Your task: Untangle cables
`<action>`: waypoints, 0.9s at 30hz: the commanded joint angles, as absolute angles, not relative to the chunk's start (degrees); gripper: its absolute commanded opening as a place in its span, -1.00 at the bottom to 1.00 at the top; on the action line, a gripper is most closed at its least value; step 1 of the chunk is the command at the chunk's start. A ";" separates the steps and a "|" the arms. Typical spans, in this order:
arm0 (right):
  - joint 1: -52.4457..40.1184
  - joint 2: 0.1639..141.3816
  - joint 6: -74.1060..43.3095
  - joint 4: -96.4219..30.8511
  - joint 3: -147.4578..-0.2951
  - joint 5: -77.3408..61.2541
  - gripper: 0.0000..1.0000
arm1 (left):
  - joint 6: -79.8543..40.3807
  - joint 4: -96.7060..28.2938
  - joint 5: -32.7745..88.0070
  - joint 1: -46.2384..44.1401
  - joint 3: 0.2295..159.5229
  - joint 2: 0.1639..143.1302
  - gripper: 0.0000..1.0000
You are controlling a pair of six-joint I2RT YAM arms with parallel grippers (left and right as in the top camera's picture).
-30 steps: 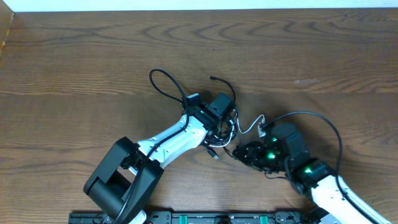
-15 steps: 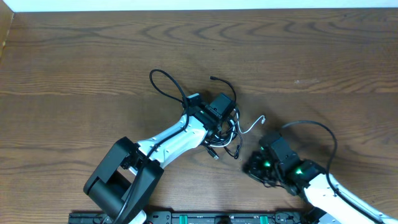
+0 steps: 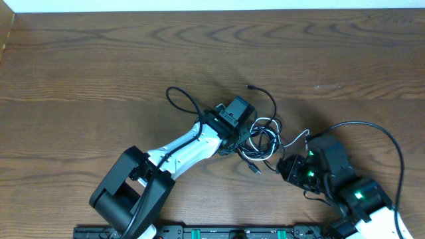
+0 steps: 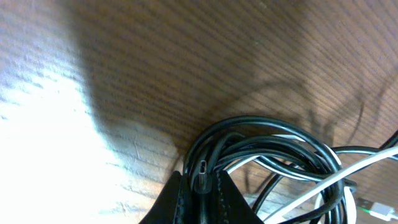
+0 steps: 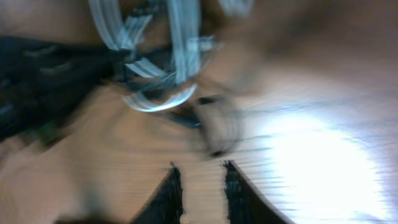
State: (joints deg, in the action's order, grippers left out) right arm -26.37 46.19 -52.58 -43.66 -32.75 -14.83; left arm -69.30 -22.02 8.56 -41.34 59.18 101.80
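We see the cables (image 3: 260,138) lying in a knotted bunch near the middle of the desk (image 3: 99,60). Our left gripper (image 4: 200,185) is shut tight on a black cable (image 4: 249,119), with a small plug between its fingers. The white cable (image 3: 295,141) loops through the bunch, and one end pokes out to the right. Our right gripper (image 5: 200,169) is just beside that end, low over the desk. Its fingers are a little apart and hold nothing. The black loop to the left of the bunch is our left arm's own cable.
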 commanded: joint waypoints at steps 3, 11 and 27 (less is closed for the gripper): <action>-27.03 44.14 -54.48 -41.01 -33.36 -19.81 -0.71 | -70.57 -22.17 5.69 -41.17 59.79 102.54 -0.85; -32.42 56.31 -66.11 -26.81 -30.24 -17.98 -0.67 | -69.04 -22.39 4.67 -41.19 59.79 102.54 -0.84; -34.76 74.41 -73.73 -20.91 -30.24 -13.15 -0.56 | -69.01 -23.92 4.64 -41.19 59.79 102.54 -0.85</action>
State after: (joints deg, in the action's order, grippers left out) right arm -34.70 74.46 -70.96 -21.28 -30.30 -16.19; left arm -70.02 -23.38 5.65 -41.34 59.18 101.80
